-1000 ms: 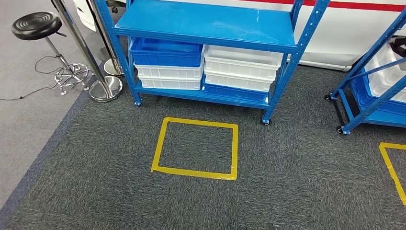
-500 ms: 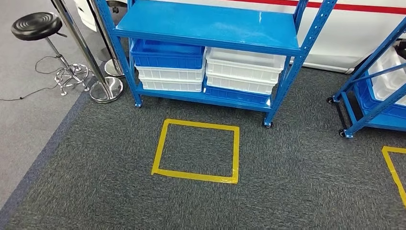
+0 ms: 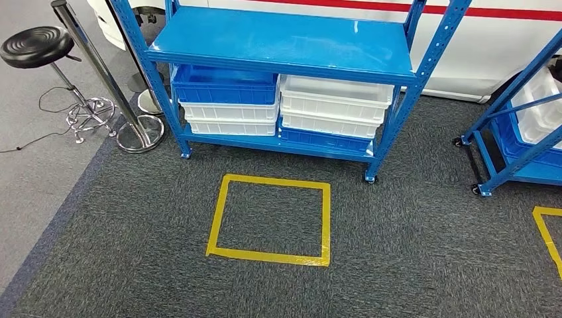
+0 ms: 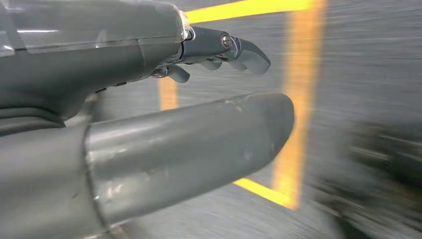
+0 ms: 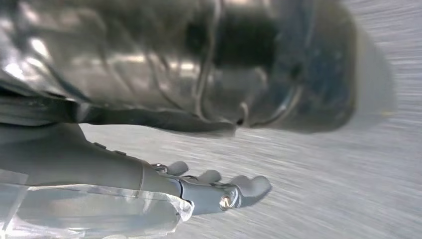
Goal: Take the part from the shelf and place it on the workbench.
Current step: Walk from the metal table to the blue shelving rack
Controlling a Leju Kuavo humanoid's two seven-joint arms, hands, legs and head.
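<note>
You've got the blue shelf (image 3: 285, 46) across the top centre of the head view, white bins (image 3: 335, 99) and a blue bin (image 3: 225, 85) on its lower tier (the part itself can't be made out). Yellow tape square (image 3: 268, 211) sits mid-frame on the carpet. Left hand (image 4: 164, 119): fingers apart, holding nothing. Right hand (image 5: 164, 164): same, though blurred.
</note>
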